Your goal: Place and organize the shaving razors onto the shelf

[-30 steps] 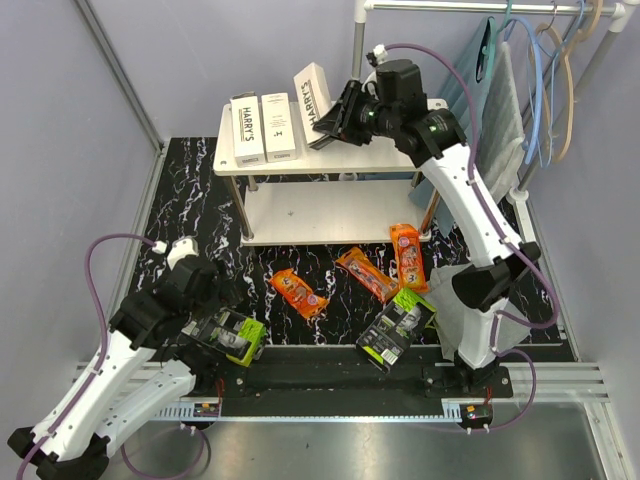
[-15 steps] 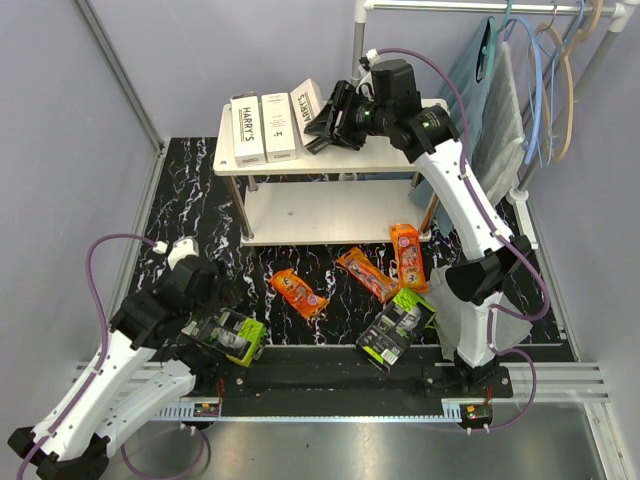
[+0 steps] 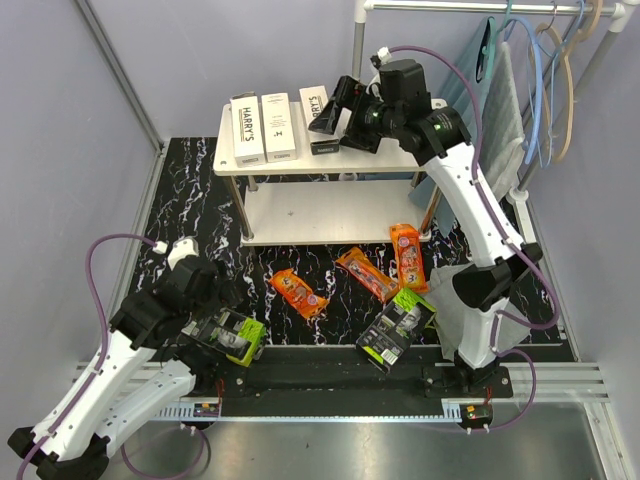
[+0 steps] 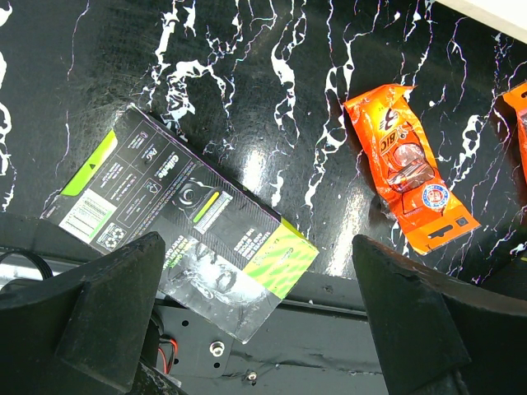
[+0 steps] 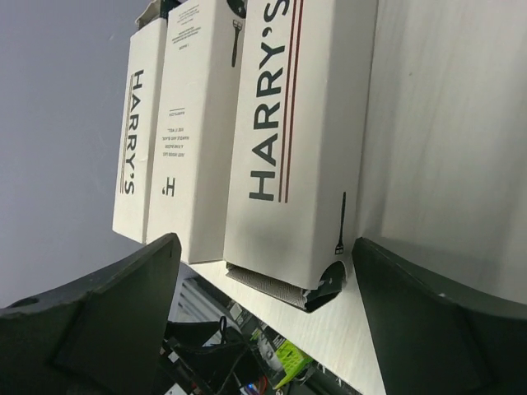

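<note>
1. Boxes: three white boxes [image 3: 278,126] lie on the shelf [image 3: 390,158]. The third box [image 5: 288,140] is between my right gripper's [image 3: 328,131] spread fingers, touching neither.
2. My left gripper [image 4: 257,245] is spread above a green pack [image 4: 165,206].
3. Not yet shelved: that pack, a second green pack [image 3: 397,328] and three orange packs [image 3: 366,274].

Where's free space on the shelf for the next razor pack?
Free: the lower board, bare wherever it shows; the top board right of the third HARRY'S box, under the right arm. Crowded: top board's left half, three boxes side by side; the mat in front, strewn with packs.
</note>
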Controlling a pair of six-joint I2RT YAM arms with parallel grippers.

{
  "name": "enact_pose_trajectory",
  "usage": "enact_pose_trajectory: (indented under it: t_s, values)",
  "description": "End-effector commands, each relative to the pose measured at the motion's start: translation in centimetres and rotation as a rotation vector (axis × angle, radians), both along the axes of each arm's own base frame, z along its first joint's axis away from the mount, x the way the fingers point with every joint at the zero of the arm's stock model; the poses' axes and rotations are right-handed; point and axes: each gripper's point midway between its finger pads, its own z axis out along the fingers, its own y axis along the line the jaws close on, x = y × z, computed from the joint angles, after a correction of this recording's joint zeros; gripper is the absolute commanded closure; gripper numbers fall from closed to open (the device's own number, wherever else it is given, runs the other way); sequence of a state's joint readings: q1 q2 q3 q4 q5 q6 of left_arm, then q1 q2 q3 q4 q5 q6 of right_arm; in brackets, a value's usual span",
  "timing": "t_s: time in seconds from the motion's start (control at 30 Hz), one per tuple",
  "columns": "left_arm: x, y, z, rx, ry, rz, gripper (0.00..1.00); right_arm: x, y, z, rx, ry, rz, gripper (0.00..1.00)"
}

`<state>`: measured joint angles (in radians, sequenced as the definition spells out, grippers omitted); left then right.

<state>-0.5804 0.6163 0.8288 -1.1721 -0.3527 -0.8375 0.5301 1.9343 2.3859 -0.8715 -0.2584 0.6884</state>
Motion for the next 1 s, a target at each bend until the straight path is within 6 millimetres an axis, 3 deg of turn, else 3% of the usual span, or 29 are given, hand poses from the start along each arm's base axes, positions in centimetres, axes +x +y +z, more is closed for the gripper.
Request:
enact_pose_trajectory:
  t_s: [0.0, 0.3, 0.57, 0.77, 0.97]
  values:
    - [0.6, -0.3, 0.6, -0.018, -0.037, -0.005, 0.01, -0.4, -3.0, 0.2, -0.095, -0.030, -0.089, 0.04]
    - [0.7, -0.4, 0.6, -0.015, -0.034, -0.008, 0.01, 1.8, -2.6, -1.8, -0.136, -0.013, -0.128, 0.13]
    - [0.6, -0.5, 0.5, -0.012, -0.029, -0.015, 0.01, 4.1, -1.2, -2.9, -0.130, -0.022, -0.128, 0.17]
    - [0.7, -0.6, 0.5, -0.015, -0.029, -0.020, 0.01, 4.5, -0.2, -3.5, -0.099, 0.001, -0.102, 0.36]
    - [0.7, -0.5, 0.6, -0.016, -0.033, -0.020, 0.01, 3.5, 0.7, -4.1, -0.067, 0.041, -0.048, 0.47]
